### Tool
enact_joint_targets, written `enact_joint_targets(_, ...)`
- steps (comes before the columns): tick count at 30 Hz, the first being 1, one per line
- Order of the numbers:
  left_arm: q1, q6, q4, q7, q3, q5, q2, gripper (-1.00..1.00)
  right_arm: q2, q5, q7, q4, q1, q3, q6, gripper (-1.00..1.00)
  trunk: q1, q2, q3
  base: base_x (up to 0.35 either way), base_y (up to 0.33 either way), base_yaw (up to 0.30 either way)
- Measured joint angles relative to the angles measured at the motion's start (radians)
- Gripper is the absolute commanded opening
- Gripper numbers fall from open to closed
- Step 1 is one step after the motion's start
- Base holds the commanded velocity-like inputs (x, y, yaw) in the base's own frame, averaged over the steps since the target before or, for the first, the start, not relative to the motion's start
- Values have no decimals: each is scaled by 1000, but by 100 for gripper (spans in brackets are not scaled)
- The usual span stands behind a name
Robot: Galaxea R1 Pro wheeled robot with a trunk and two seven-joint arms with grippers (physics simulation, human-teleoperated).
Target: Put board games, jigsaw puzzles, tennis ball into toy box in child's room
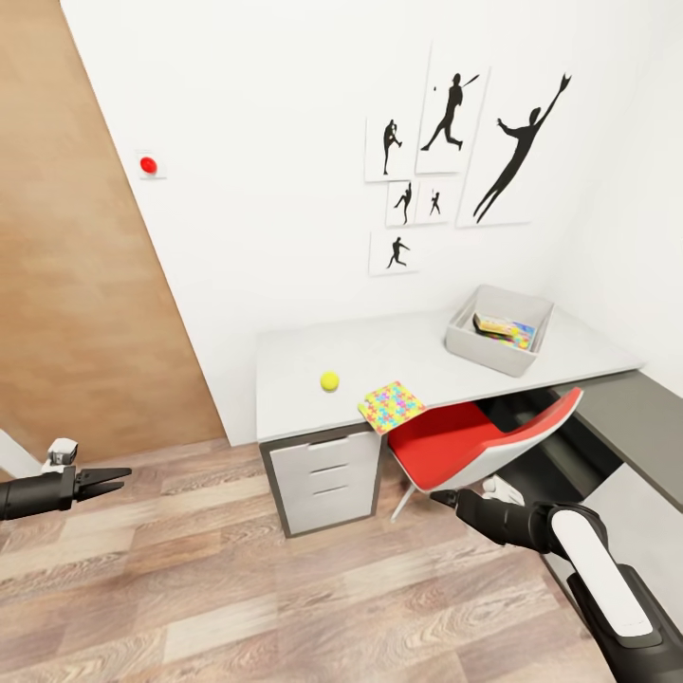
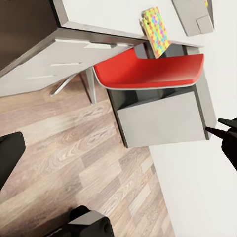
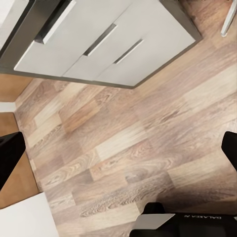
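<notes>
On the table (image 1: 398, 356) lie the tennis ball (image 1: 329, 380) and one jigsaw puzzle (image 1: 392, 406), (image 2: 157, 30), which overhangs the front edge. The toy box (image 1: 500, 329), (image 2: 195, 17) stands at the table's far right and holds a flat colourful toy (image 1: 506, 330); I cannot tell of which kind. The bed is out of view. My left gripper (image 1: 112, 481), (image 2: 118, 148) hangs open and empty over the floor, far left of the table. My right gripper (image 1: 440, 495), (image 3: 118, 153) is open and empty, low in front of the drawers (image 3: 98, 44).
A red chair (image 1: 474, 441), (image 2: 148, 71) is tucked under the table beside the white drawers (image 1: 327, 479). A low dark grey cabinet (image 1: 636, 427), (image 2: 163, 118) runs along the right wall. A brown door (image 1: 85, 285) stands at the left. Wood floor (image 1: 237, 588) spreads in front.
</notes>
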Motion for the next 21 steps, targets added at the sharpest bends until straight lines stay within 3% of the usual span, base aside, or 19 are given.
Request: enact_joint_targets(21, 0, 0, 0, 2, 0, 0, -1, 100, 13, 0, 1, 0, 0, 0, 0, 100, 0, 0, 35, 0, 0, 0)
